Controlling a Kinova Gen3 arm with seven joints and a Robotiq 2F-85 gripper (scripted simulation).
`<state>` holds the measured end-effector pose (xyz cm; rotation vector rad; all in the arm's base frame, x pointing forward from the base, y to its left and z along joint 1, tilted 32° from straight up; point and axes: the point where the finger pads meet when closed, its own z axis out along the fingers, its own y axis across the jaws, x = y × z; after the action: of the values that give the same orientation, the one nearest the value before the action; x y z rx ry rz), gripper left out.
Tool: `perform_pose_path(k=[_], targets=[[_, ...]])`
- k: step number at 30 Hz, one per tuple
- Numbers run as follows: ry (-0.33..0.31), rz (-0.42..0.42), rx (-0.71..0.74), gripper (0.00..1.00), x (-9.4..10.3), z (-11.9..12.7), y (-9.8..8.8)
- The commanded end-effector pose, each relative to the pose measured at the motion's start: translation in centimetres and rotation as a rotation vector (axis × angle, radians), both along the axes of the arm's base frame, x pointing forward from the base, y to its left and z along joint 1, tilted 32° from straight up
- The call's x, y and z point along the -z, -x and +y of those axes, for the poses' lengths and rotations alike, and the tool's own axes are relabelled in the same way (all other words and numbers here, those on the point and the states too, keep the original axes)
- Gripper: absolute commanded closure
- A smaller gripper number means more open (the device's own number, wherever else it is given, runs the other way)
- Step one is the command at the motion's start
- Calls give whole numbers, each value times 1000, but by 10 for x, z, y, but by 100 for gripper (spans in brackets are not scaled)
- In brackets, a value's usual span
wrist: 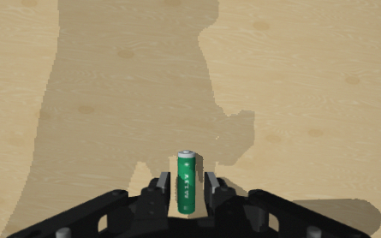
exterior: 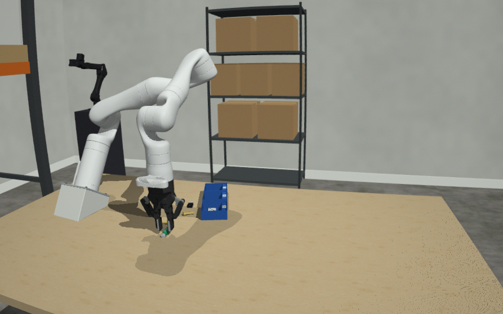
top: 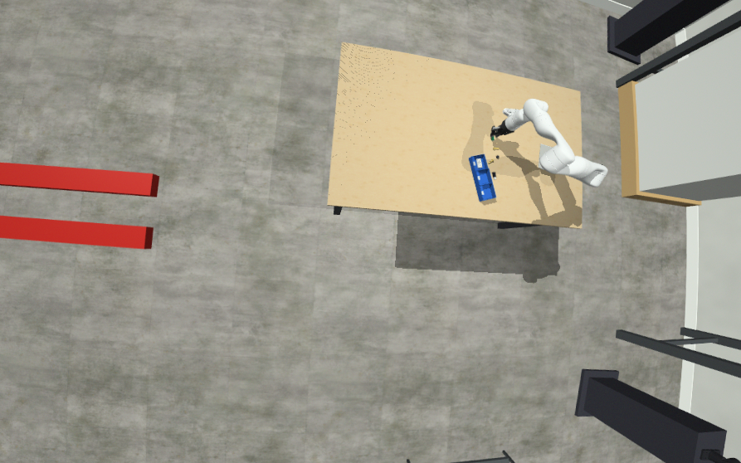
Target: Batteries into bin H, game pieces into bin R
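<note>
A green battery (wrist: pixel 187 181) lies flat on the wooden table, its white cap pointing away from me in the wrist view. My gripper (wrist: pixel 187 183) is low over it, partly open, with one finger on each side and a small gap to the battery on both sides. In the exterior view the gripper (exterior: pixel 163 225) points straight down at the battery (exterior: pixel 164 234). The blue row of bins (exterior: pixel 214 201) stands a short way to the right; I cannot read its labels. From above, the gripper (top: pixel 494 134) is just beyond the bins (top: pixel 482 177).
A small black piece (exterior: pixel 190 203) and a brass bolt-like part (exterior: pixel 187 213) lie between the gripper and the bins. The arm's white base (exterior: pixel 80 202) stands at the left. Shelves with boxes stand behind the table.
</note>
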<state>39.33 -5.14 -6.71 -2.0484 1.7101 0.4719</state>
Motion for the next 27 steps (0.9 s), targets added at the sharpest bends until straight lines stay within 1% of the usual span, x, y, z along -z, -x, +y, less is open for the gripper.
perform_pose_path(k=[1,7,21,22,27], targets=[[6,-4,2,71,4,1,-3],[6,-7,-4,71,11,5,-3],[2,-1,2,71,9,4,-2],[2,-1,2,91,9,4,-2],[2,-1,2,91,9,4,-2]])
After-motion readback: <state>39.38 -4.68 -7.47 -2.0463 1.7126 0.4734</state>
